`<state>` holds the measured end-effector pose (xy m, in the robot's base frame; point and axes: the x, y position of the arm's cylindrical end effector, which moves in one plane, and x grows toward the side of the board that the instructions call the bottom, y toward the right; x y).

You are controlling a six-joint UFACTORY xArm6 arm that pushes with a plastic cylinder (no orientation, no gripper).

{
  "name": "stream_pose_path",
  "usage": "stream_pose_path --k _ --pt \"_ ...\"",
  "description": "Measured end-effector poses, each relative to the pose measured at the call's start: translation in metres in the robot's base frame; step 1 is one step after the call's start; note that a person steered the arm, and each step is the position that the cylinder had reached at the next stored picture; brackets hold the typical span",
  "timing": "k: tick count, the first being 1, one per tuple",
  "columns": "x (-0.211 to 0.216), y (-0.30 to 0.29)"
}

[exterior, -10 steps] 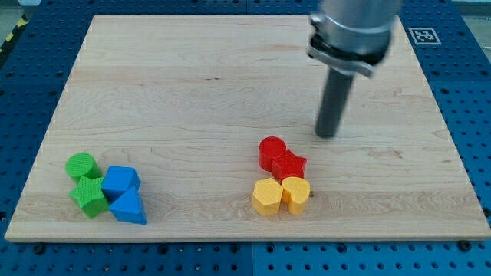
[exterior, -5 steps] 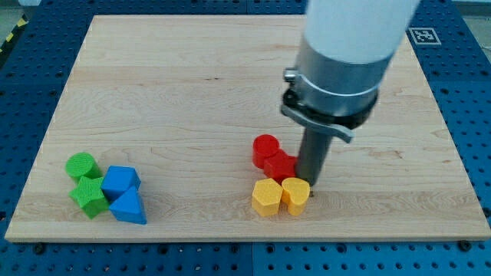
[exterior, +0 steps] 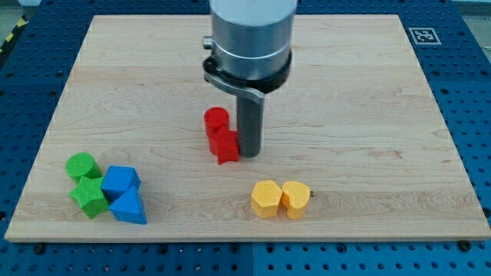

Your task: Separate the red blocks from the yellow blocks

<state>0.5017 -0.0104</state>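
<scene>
Two red blocks sit near the board's middle: a red cylinder (exterior: 216,120) and, touching it just below, a red star-like block (exterior: 225,146). My tip (exterior: 250,155) stands against the right side of the lower red block. Two yellow blocks lie lower right of it: a yellow hexagon-like block (exterior: 266,198) and a yellow heart-like block (exterior: 296,198), touching each other. A wide gap of bare wood lies between the red pair and the yellow pair.
At the lower left a cluster holds a green cylinder (exterior: 81,165), a green star-like block (exterior: 89,196), a blue cube (exterior: 120,182) and a blue triangular block (exterior: 128,208). The wooden board (exterior: 368,92) rests on a blue pegboard table.
My tip moved to the red blocks' right side and pushed both up and to the left, away from the yellow blocks. The yellow blocks stayed put.
</scene>
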Motion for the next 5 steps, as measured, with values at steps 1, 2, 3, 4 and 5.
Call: stream_pose_path --k 1,2,3,4,5 --pt "0.004 -0.011" --pt "0.035 -0.005" --pt "0.047 -0.011" --pt "0.045 -0.041" --pt "0.031 -0.043"
